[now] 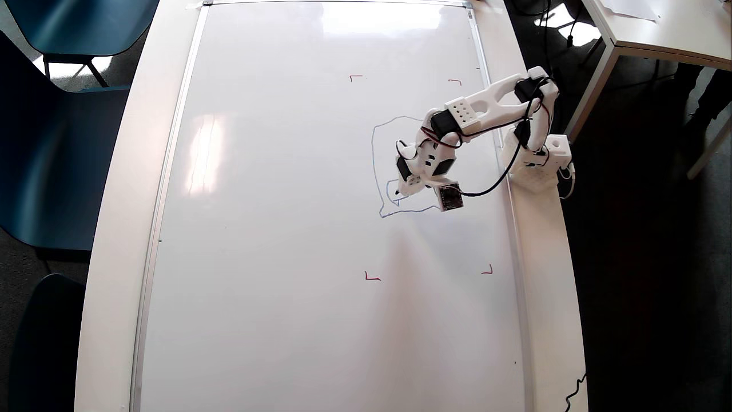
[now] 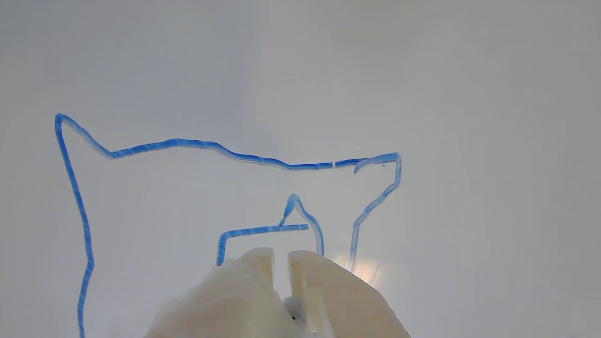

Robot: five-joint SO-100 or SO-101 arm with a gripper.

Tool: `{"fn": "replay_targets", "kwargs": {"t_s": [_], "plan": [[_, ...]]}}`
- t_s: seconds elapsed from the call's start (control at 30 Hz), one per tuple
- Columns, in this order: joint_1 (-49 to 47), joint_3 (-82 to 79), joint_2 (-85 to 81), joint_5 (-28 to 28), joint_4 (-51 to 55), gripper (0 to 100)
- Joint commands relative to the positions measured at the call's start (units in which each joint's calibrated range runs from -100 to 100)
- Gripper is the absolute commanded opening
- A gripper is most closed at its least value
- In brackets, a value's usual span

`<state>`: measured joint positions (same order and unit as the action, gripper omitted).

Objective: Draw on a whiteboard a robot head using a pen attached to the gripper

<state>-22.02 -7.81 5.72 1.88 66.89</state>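
Observation:
The whiteboard (image 1: pixel 286 229) covers most of the table in the overhead view. The robot head (image 1: pixel 373 166) is a thin wobbly blue outline at the right middle, partly covered by the arm. My white gripper (image 1: pixel 407 184) hovers over the outline's lower part, with the pen (image 1: pixel 398 193) poking out to the left, dark tip on the board. In the wrist view the gripper (image 2: pixel 281 256) rises from the bottom edge, its fingers (image 2: pixel 256 267) almost together, and the pen is mostly hidden between them. Blue lines of the robot head (image 2: pixel 188 142) and a small inner shape cross the whiteboard (image 2: pixel 469 94).
Red corner marks (image 1: pixel 372 278) frame the drawing area. The arm's white base block (image 1: pixel 540 166) stands on the table rim at the right. Blue chairs (image 1: pixel 57 143) stand off the left side, and another table (image 1: pixel 657 34) sits at top right. A black cable (image 1: pixel 575 392) lies at bottom right.

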Motion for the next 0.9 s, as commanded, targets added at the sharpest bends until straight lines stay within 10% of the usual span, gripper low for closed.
{"fn": "replay_targets", "kwargs": {"t_s": [0.0, 0.87], "plan": [[0.84, -1.22, -4.59, -0.21, 1.83, 1], [16.75, -13.66, -10.79, -0.27, 1.05, 1]]}}
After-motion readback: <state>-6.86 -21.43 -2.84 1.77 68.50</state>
